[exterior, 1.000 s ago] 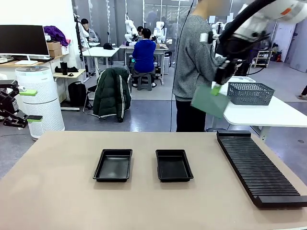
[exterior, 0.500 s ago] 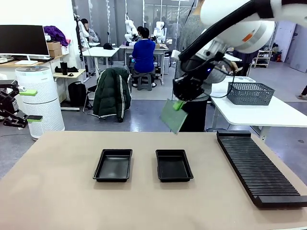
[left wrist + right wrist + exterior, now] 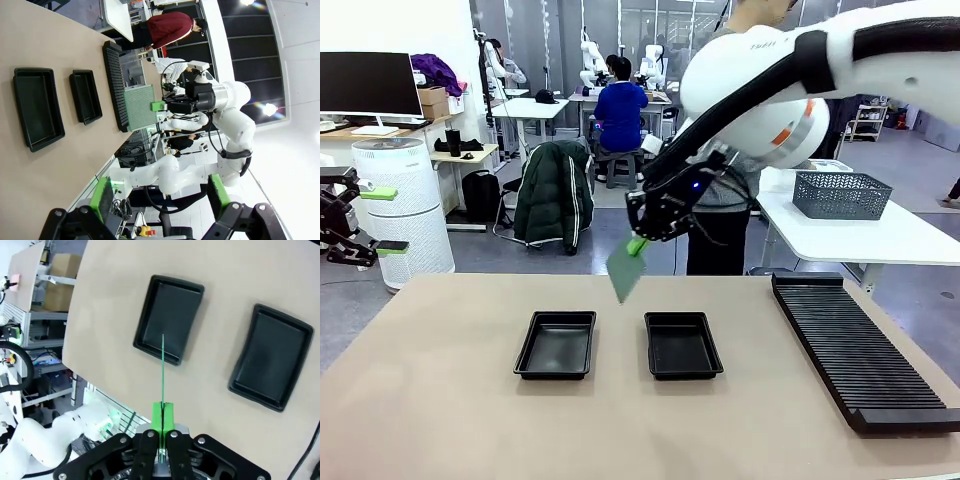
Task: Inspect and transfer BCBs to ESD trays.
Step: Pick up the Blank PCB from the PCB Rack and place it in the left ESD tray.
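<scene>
A BCB [image 3: 625, 272] (edge-on in the right wrist view) is pinched between the fingers of the right gripper [image 3: 637, 245] in the air, at twelve o'clock of the gap between the ESD trays [image 3: 555, 374], while the fingers of the left gripper [image 3: 385, 219] are spread wide.

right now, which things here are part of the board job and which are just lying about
Part of the job:
- green board, pinched in the right hand
- left tray and right tray, both empty

Just lying about:
- long ribbed rack, no boards in it
- mesh basket, farther back
- jacket over a chair
</scene>
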You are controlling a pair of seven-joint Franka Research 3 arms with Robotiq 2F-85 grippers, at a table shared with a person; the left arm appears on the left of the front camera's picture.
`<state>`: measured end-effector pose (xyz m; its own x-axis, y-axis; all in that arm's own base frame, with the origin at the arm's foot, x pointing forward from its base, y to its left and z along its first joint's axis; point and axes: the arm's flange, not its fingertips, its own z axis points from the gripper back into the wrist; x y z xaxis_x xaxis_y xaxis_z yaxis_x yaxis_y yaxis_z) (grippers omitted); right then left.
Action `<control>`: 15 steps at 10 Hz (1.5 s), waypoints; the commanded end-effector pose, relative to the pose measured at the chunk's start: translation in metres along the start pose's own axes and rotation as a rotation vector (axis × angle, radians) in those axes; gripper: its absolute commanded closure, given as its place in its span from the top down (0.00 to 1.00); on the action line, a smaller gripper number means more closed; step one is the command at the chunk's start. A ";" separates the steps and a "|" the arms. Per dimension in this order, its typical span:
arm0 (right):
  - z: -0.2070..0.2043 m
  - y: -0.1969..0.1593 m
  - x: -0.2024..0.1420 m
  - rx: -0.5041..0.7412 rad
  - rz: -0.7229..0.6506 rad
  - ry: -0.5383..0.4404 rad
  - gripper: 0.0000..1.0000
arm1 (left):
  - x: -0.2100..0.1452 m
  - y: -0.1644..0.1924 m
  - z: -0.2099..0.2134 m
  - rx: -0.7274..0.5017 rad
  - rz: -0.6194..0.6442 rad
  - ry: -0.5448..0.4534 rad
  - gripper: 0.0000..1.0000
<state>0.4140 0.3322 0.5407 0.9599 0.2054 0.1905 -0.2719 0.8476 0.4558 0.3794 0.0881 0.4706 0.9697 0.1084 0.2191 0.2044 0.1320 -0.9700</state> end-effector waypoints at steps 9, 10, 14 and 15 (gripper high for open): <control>-0.124 0.007 0.006 0.181 -0.237 -0.104 0.01 | 0.000 0.000 0.002 -0.003 0.000 -0.003 1.00; -0.136 0.004 0.008 0.192 -0.244 -0.102 0.01 | 0.000 0.000 0.002 -0.003 0.000 -0.003 1.00; -0.177 -0.002 0.015 0.237 -0.267 -0.119 0.01 | 0.000 0.000 0.002 -0.003 0.000 -0.003 1.00; -0.186 -0.003 0.015 0.249 -0.261 -0.121 0.01 | 0.000 0.000 0.002 -0.003 0.000 -0.003 1.00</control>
<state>0.4437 0.4237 0.3897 0.9901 -0.0774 0.1170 -0.0197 0.7487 0.6626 0.3793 0.0888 0.4706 0.9695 0.1098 0.2191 0.2042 0.1323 -0.9699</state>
